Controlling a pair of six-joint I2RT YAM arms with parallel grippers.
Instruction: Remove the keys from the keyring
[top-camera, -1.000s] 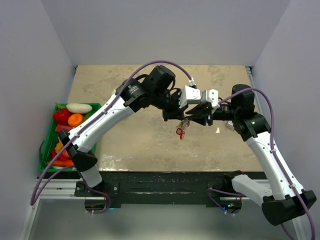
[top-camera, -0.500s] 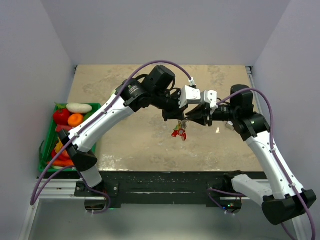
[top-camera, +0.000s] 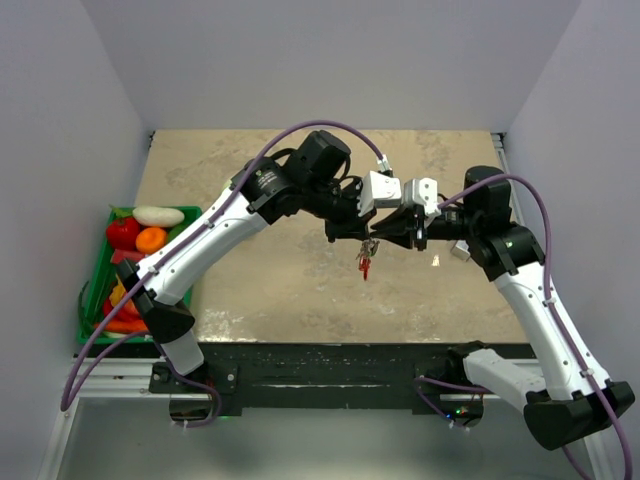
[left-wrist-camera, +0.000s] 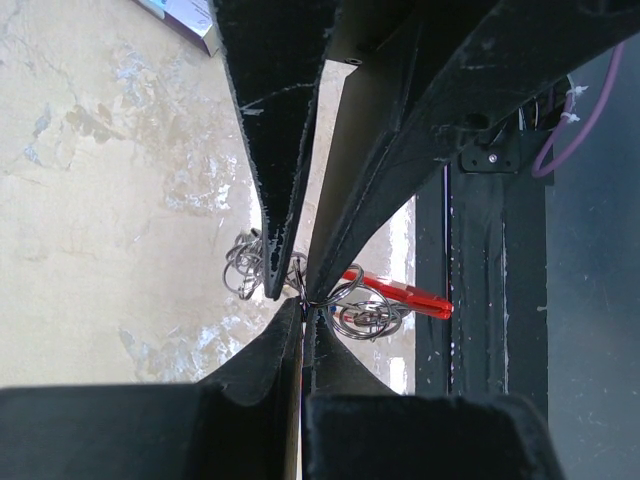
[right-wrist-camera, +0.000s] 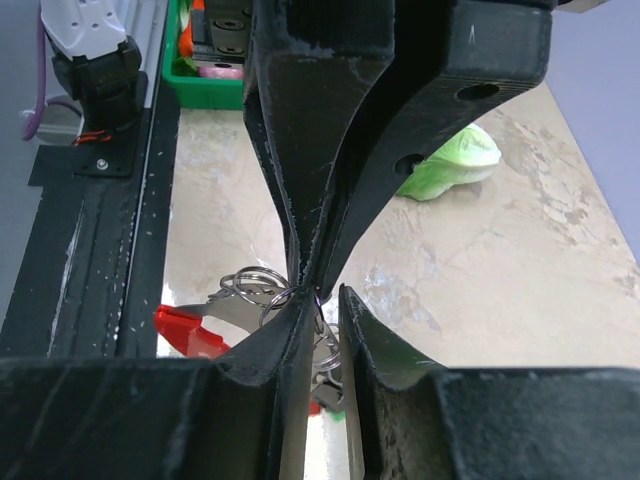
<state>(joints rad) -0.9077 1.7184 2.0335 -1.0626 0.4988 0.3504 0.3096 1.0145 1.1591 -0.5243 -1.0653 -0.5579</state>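
Note:
Both grippers meet tip to tip above the middle of the table. My left gripper (top-camera: 362, 236) (left-wrist-camera: 302, 308) is shut, pinching a thin wire of the keyring (left-wrist-camera: 365, 318) at its very tips. My right gripper (top-camera: 382, 238) (right-wrist-camera: 325, 298) faces it with only a narrow gap between its jaws, and small rings and a key blade fill that gap. The keys (top-camera: 365, 262) hang under the two tips. A red fob (left-wrist-camera: 410, 298) (right-wrist-camera: 190, 332) sticks out sideways, and a bit of green shows below. More loose rings (left-wrist-camera: 245, 265) bunch beside the right fingers (left-wrist-camera: 270, 200).
A green bin (top-camera: 98, 290) of toy fruit and vegetables sits off the table's left edge. A white-and-blue card (left-wrist-camera: 185, 15) lies on the tabletop. A pale green leafy toy (right-wrist-camera: 455, 162) lies beyond the grippers. A black rail (top-camera: 340, 360) runs along the near edge.
The right gripper's jaws have narrowed on the bunch. The hanging red fob has swung and now hangs straighter under the tips. Both arms have stayed nearly in place.

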